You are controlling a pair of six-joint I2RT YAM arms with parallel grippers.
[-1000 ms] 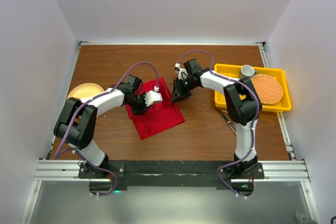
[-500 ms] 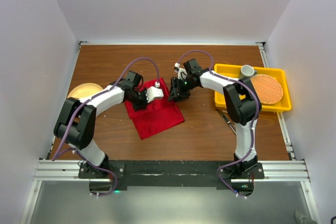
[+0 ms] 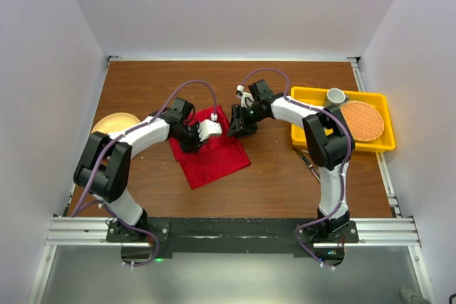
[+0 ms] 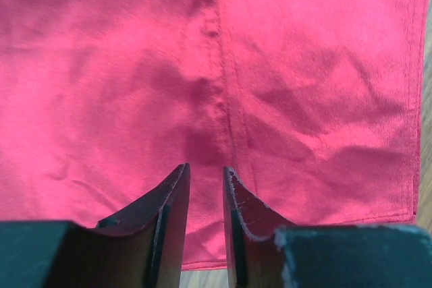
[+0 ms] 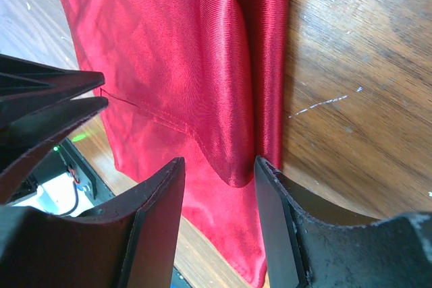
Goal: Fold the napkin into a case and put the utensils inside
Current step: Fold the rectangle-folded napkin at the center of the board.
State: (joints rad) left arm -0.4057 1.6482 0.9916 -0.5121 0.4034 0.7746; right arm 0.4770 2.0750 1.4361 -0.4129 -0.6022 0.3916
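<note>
Directly under and ahead of the left gripper [image 4: 206,170]: a plain deep-red soft fabric napkin [image 4: 135,65], filling nearly the whole wrist view, lightly rumpled, with a stitched seam running straight away from the fingertips. Fingers there close together, only a narrow slit between them; impossible to tell whether any cloth is caught in it. Off to the right of those fingers, the napkin's hemmed edge.

At the right gripper [image 5: 217,166], fingers spread apart, with a rounded folded edge of the same red cloth lying between them. Left of those fingers, more red fabric, smooth and shiny; right of them, bare brown wooden table [image 5: 351,99].

From above: both sets of fingers about midway along the napkin, near each other, the cloth spreading back from them toward the arm bases. Well off to the right of the right fingers, a yellow rectangular plastic tray [image 3: 367,147].
</note>
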